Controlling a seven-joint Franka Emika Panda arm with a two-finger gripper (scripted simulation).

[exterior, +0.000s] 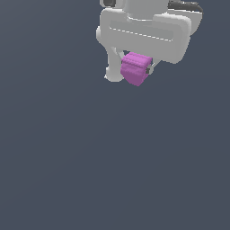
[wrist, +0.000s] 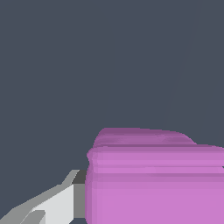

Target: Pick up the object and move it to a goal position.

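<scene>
A magenta-pink cube (wrist: 153, 179) with faint horizontal seams is seen close up against a plain dark grey-blue background. A white gripper finger (wrist: 52, 205) with a dark pad is pressed against the cube's side.

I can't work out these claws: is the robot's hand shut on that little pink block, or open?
Shut on it. The pink cube sits between the white gripper's fingers, and the wrist view shows a finger beside it.

Cube (exterior: 135, 68) between end effector (exterior: 133, 72) fingers (exterior: 113, 67) — top of exterior view
</scene>
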